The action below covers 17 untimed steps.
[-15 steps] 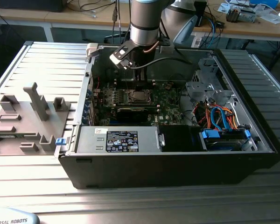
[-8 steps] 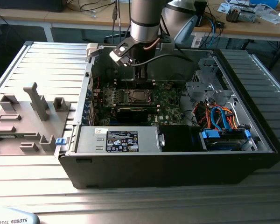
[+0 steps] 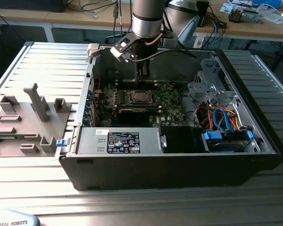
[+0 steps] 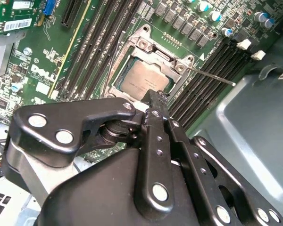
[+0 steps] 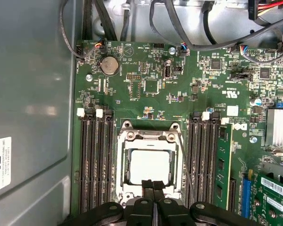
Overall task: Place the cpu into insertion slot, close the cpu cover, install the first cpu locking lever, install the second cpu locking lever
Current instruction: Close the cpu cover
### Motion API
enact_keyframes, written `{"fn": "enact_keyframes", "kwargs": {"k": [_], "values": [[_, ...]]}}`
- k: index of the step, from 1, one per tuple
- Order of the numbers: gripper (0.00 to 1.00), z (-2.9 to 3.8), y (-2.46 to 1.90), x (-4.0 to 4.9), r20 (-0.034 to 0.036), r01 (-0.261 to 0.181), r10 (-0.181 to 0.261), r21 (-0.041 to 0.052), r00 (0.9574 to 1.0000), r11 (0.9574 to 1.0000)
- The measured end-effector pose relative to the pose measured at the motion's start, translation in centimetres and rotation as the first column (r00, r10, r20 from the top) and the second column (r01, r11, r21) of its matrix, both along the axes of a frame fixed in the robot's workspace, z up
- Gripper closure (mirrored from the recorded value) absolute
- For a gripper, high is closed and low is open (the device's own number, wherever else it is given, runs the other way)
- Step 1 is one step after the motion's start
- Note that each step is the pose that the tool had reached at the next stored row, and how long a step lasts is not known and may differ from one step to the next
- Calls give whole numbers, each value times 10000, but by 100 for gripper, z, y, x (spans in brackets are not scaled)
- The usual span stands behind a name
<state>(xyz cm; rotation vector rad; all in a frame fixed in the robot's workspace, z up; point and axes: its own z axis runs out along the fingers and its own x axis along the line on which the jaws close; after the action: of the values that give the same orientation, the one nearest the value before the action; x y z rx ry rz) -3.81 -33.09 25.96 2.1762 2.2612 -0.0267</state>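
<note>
The cpu (image 5: 150,165) (image 4: 144,77), a silvery-grey square, lies in the insertion slot (image 3: 139,97) on the green board inside the open computer case. The cpu cover (image 5: 148,136) (image 4: 155,47), a silver frame, lies flat around it, with the chip showing through its window. My gripper (image 5: 153,186) (image 4: 153,100) (image 3: 141,75) hangs just over one edge of the socket, fingers shut against each other with nothing between them. A thin wire locking lever (image 4: 212,75) (image 5: 183,155) juts out beside the socket, raised off the board.
Black memory slots (image 5: 94,160) flank the socket, with a green memory stick (image 5: 222,165) on one side. The case's metal wall (image 5: 33,94) stands close by. Cables (image 3: 221,117) and the power supply (image 3: 118,141) fill the case front. A grey fixture (image 3: 28,117) lies at the exterior view's left.
</note>
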Motion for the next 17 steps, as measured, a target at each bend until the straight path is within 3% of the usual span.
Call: {"fn": "enact_keyframes", "kwargs": {"k": [17], "values": [[89,120,0,0,1,-1,1,-4,10000,10000]]}}
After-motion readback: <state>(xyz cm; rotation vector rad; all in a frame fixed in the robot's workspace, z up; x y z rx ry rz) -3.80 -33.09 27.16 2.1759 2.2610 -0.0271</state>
